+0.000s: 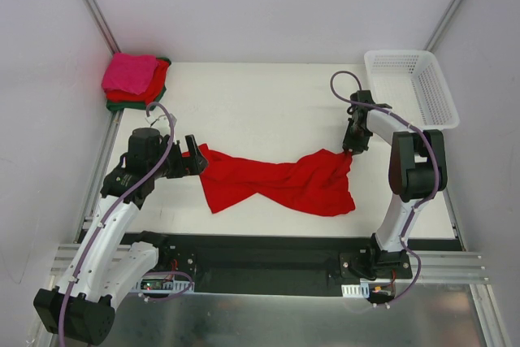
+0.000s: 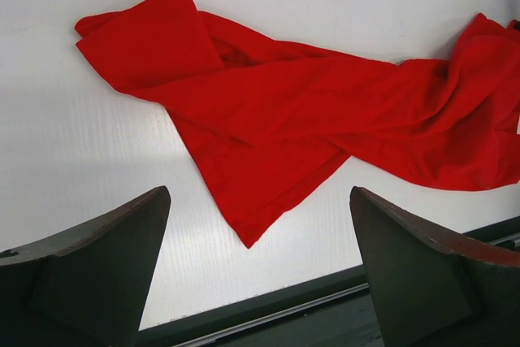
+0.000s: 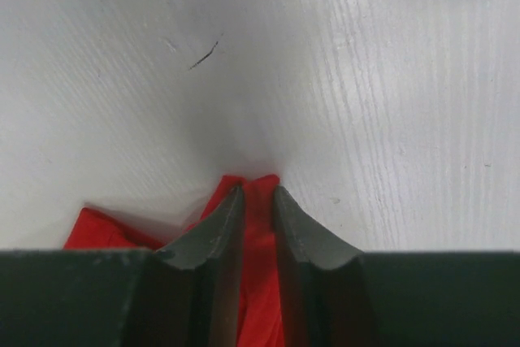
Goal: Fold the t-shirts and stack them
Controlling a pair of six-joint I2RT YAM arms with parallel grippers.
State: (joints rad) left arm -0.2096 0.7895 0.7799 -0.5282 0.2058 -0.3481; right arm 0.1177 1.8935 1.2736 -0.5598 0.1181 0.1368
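Note:
A bright red t-shirt (image 1: 276, 180) lies crumpled and stretched across the middle of the white table (image 1: 260, 103). My right gripper (image 1: 351, 149) is shut on its right upper corner; in the right wrist view the red cloth (image 3: 258, 201) is pinched between the fingers (image 3: 213, 233). My left gripper (image 1: 197, 160) is open and empty at the shirt's left end; in the left wrist view the shirt (image 2: 309, 119) lies beyond the fingers (image 2: 106, 258). A folded stack (image 1: 134, 79) of hot pink on red on dark green shirts sits at the far left corner.
A white lattice basket (image 1: 410, 83) stands at the back right, beyond the right arm. White walls enclose the table on three sides. The table's dark front edge (image 2: 268, 310) runs well in front of the left gripper.

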